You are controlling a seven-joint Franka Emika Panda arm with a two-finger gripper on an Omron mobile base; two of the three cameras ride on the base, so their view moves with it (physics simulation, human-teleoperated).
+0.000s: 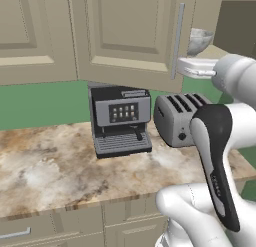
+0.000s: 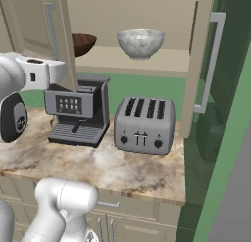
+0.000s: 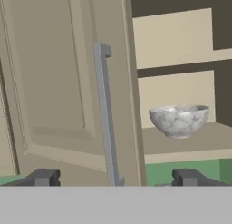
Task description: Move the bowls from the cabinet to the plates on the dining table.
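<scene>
I see cabinet [image 2: 132, 60] doors open, brown bowl [image 2: 82, 44] and marbled bowl [image 2: 140, 43] upright on its shelf.

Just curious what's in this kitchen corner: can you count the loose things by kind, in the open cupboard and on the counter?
Bowls: 2, a marbled grey-white bowl and a dark brown wooden bowl, both on the cabinet shelf.
Coffee machines: 1, the coffee machine on the counter.
Toasters: 1, the toaster beside it.
Total: 4
</scene>
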